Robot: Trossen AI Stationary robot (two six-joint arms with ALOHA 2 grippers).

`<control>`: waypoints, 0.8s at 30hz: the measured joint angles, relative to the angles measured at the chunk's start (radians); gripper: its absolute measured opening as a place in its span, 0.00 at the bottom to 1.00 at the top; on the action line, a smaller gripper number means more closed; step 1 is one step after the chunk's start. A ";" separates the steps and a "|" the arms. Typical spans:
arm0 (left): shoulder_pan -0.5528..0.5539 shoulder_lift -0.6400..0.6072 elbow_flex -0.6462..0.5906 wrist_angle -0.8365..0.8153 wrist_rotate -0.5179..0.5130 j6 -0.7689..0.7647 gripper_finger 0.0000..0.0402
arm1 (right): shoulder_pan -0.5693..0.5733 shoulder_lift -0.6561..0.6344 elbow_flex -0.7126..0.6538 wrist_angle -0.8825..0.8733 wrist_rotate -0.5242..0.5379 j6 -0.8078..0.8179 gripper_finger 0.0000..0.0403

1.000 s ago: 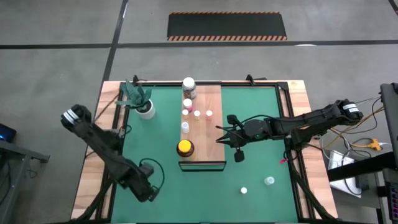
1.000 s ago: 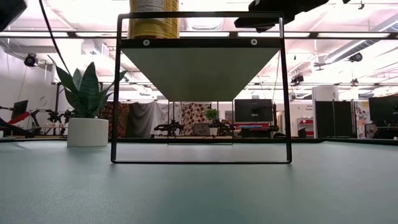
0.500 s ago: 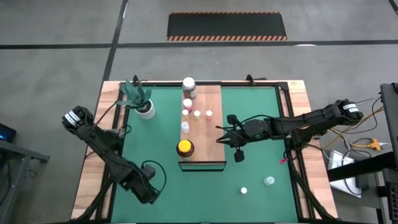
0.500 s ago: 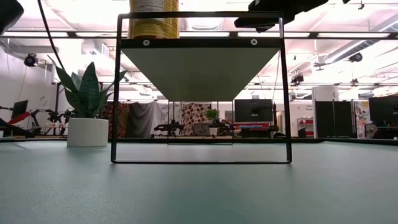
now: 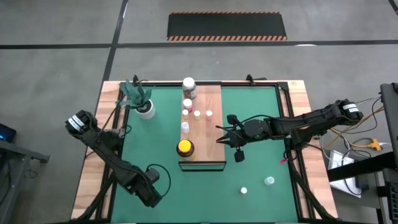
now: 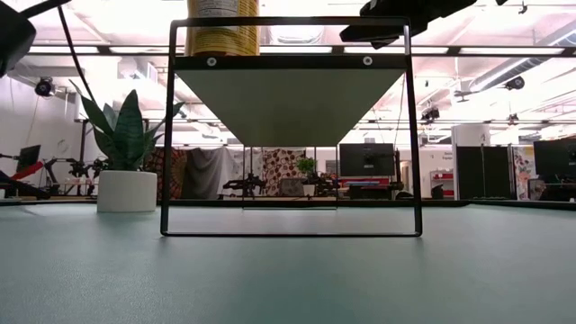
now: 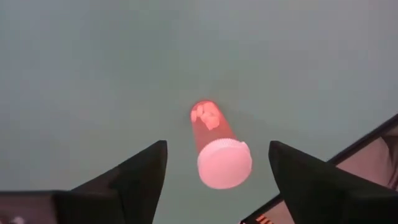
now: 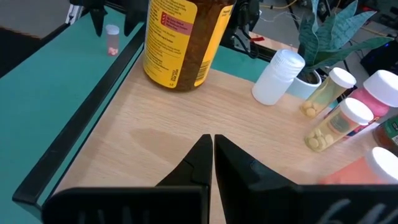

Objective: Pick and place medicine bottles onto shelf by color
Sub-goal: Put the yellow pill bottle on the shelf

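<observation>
A small white-capped medicine bottle (image 7: 219,152) stands upright on the green mat near the table's front left. My left gripper (image 7: 217,144) hangs open over it, one finger on each side, touching nothing. In the high view this gripper (image 5: 153,185) hides the bottle. The shelf (image 5: 208,134) stands mid-table. It carries the amber yellow-lidded jar (image 5: 185,148), a white bottle (image 5: 185,127), several tiny bottles (image 5: 197,114) and a white-lidded jar (image 5: 188,86). My right gripper (image 8: 212,140) is shut just over the shelf's right part, holding nothing.
A white pot with a green plant (image 5: 143,104) stands at the far left of the mat. Two more small bottles (image 5: 244,190) (image 5: 268,181) stand on the mat at the near right. The shelf's black wire frame (image 6: 292,232) rests on the mat.
My left arm has shifted a little toward the table's near edge. My right arm has kept still.
</observation>
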 joint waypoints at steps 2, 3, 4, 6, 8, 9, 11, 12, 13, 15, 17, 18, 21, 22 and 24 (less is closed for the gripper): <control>0.000 0.007 0.000 0.000 0.000 0.000 0.63 | 0.000 0.000 0.000 0.000 0.000 0.000 0.02; 0.000 0.009 0.000 0.000 0.000 0.002 0.60 | 0.000 0.000 0.000 0.000 0.000 0.000 0.02; 0.000 0.009 0.000 0.000 -0.001 0.006 0.58 | 0.000 0.000 0.000 0.000 0.000 0.000 0.02; 0.000 0.009 0.000 0.001 -0.003 0.007 0.52 | 0.000 0.000 0.000 0.000 0.000 0.001 0.02; 0.000 0.009 0.000 0.001 -0.003 0.007 0.46 | 0.000 0.000 0.000 0.000 0.000 0.000 0.02; 0.000 0.008 0.000 0.000 -0.003 0.007 0.43 | 0.000 0.000 0.001 0.000 0.000 0.001 0.02; 0.000 0.008 -0.001 0.001 -0.003 0.007 0.36 | 0.000 0.000 0.001 0.000 0.000 0.001 0.02; 0.000 0.008 -0.001 0.000 -0.003 0.007 0.33 | 0.000 0.000 0.001 0.000 0.000 0.001 0.02; 0.000 0.008 -0.001 0.001 -0.004 0.007 0.30 | 0.000 0.000 0.001 0.000 0.000 0.001 0.02; 0.000 0.008 -0.001 0.001 -0.004 0.008 0.25 | 0.000 0.000 0.001 0.000 0.000 0.000 0.02; 0.000 0.006 -0.001 0.002 -0.004 0.008 0.21 | 0.000 0.000 0.001 0.000 0.000 0.000 0.02; 0.000 0.004 -0.001 0.006 -0.004 0.008 0.21 | 0.000 0.000 0.001 0.000 0.000 0.000 0.02; 0.000 -0.008 0.001 0.014 -0.004 0.008 0.22 | 0.000 -0.016 0.001 -0.011 0.000 0.002 0.02; 0.000 -0.012 0.008 0.012 -0.004 0.009 0.23 | 0.000 -0.025 0.001 -0.013 0.000 0.006 0.02; 0.000 -0.022 0.028 0.016 -0.004 0.033 0.26 | 0.000 -0.048 0.001 -0.024 0.000 0.020 0.02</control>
